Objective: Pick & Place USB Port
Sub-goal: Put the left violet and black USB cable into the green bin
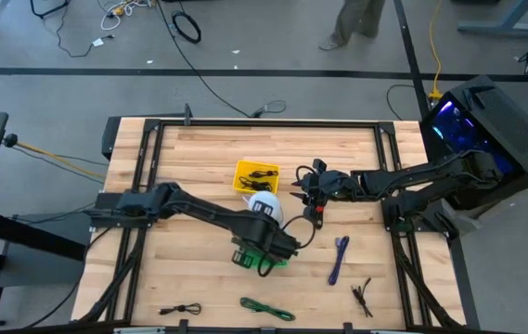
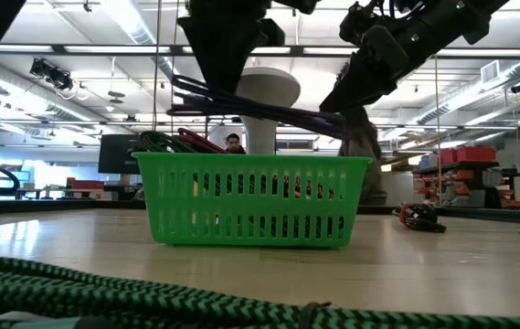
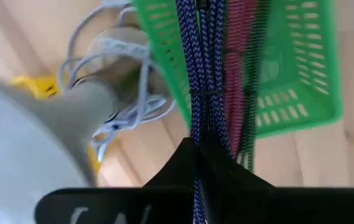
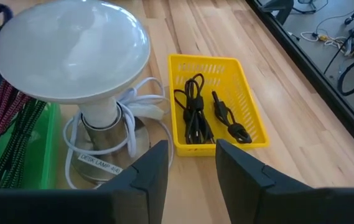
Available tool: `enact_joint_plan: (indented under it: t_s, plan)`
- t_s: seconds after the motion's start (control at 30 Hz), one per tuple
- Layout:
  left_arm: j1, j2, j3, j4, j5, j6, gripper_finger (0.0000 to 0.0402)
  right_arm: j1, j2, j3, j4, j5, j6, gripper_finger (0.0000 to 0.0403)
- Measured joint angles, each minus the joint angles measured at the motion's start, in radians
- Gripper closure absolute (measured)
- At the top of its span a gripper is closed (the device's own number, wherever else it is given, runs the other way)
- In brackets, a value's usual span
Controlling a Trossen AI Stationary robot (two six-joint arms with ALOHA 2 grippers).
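My left gripper (image 3: pixel 200 154) hangs over the green basket (image 1: pixel 262 257) and is shut on a purple braided strap (image 2: pixel 269 111). A maroon strap (image 3: pixel 237 56) and a green strap (image 3: pixel 256 74) lie in the basket. My right gripper (image 4: pixel 192 167) is open and hovers above the table beside the white desk lamp (image 4: pixel 71 46), close to the yellow tray (image 4: pixel 220 109). A small black piece with red marks (image 2: pixel 419 217) lies on the table right of the basket in the low view; it may be the USB port. My left gripper pinches the purple strap's bundled strands (image 3: pixel 203 127) between its two fingers, coming from above and pointing down. The fingers lie across the strap, partway along it. The strap is lifted clear and stretches about level over the basket rim (image 2: pixel 250 162).
The yellow tray holds black coiled cables (image 4: pixel 195 112). The lamp's white cord (image 4: pixel 136 102) loops around its base between tray and basket. Another purple strap (image 1: pixel 340 258), a green strap (image 1: pixel 268 309) and black wire ties (image 1: pixel 180 309) (image 1: pixel 364 295) lie toward the near edge.
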Motion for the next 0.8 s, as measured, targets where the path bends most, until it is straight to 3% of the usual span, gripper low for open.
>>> enact_joint_plan:
  t_s: [0.3, 0.8]
  plan:
    - [-0.012, 0.038, 0.03, -0.001, 0.007, 0.028, 0.0396, 0.0, 0.0, 0.0, -0.005, 0.0, -0.006, 0.0268]
    - [-0.017, 0.038, 0.03, 0.001, 0.071, -0.07, 0.0391, 0.0, 0.0, 0.0, -0.005, 0.0, -0.01, 0.0268]
